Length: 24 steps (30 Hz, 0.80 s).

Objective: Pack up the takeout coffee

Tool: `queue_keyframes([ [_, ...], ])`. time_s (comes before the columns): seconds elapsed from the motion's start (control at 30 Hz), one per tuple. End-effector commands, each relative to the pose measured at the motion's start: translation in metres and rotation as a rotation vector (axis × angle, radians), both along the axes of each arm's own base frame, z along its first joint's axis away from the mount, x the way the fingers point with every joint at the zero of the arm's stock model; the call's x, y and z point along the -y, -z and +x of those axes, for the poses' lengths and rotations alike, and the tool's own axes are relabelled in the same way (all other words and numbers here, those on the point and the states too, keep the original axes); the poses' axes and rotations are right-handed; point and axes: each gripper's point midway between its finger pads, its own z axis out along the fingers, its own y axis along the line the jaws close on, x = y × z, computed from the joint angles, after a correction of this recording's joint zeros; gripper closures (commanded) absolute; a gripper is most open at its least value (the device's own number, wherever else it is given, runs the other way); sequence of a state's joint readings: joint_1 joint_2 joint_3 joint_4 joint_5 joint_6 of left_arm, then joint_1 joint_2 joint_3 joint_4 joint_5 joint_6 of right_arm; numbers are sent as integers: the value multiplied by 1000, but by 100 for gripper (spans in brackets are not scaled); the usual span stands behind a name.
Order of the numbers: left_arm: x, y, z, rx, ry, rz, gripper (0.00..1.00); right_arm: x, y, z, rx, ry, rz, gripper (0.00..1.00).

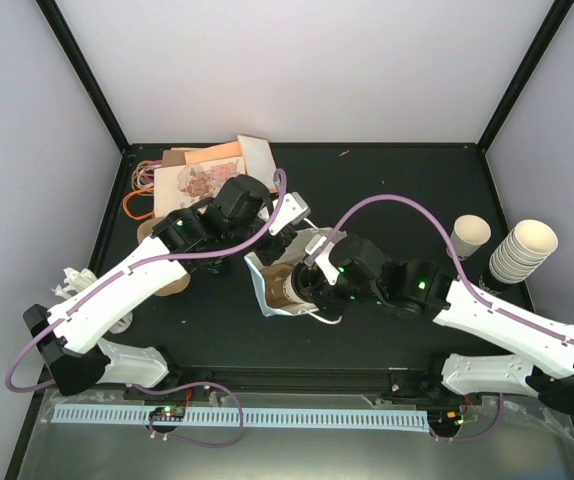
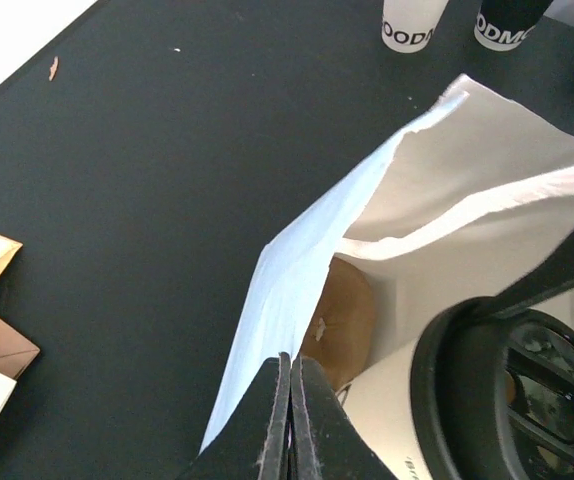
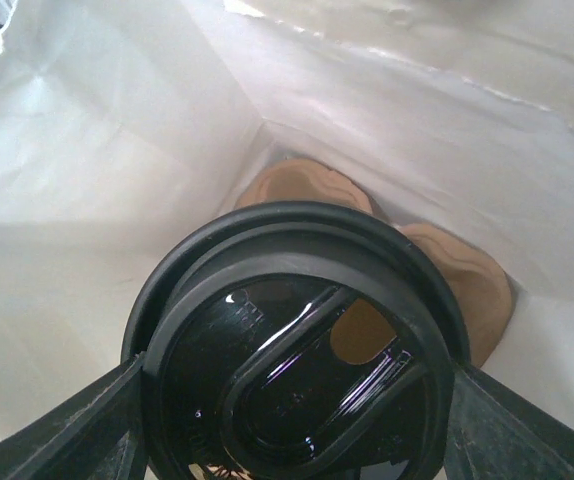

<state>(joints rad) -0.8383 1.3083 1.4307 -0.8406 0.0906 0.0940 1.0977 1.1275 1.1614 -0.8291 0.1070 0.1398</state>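
We saw the takeout coffee (image 3: pixel 297 350) low in the right wrist view, its black lid filling the mouth of a white paper bag (image 2: pixel 447 150). The right end effector (image 3: pixel 302 420) stood wide, its two fingers clamped on either side of the lid. Below the cup, brown pulp carrier (image 3: pixel 297 185) lay at the bag's bottom. The left end effector (image 2: pixel 289 420) was pinched fully closed on the bag's far-left wall. The bag sat mid-frame on the black bench (image 2: pixel 167 200).
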Motion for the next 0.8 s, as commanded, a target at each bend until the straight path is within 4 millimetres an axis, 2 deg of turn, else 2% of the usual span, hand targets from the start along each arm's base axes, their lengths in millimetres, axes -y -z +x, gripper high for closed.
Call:
queue_keyframes([
  [0.0,-1,-14,4,54,-24,-27,99,1,-5,-3,52,20,41,37],
  [0.2,-1,-18,8,82,-43,-23,98,7,16,-6,80,50,-34,39],
  [0.37,0,-22,9,109,-46,-21,99,14,24,-10,89,70,-47,39],
  [0.43,-3,-35,4,149,-41,-44,99,15,25,-10,90,74,-55,39],
  [0.6,-1,-50,0,227,-15,-47,98,10,26,-12,87,55,-62,39],
  [0.77,0,-45,-4,287,-10,-12,98,5,32,-20,50,21,-71,39],
])
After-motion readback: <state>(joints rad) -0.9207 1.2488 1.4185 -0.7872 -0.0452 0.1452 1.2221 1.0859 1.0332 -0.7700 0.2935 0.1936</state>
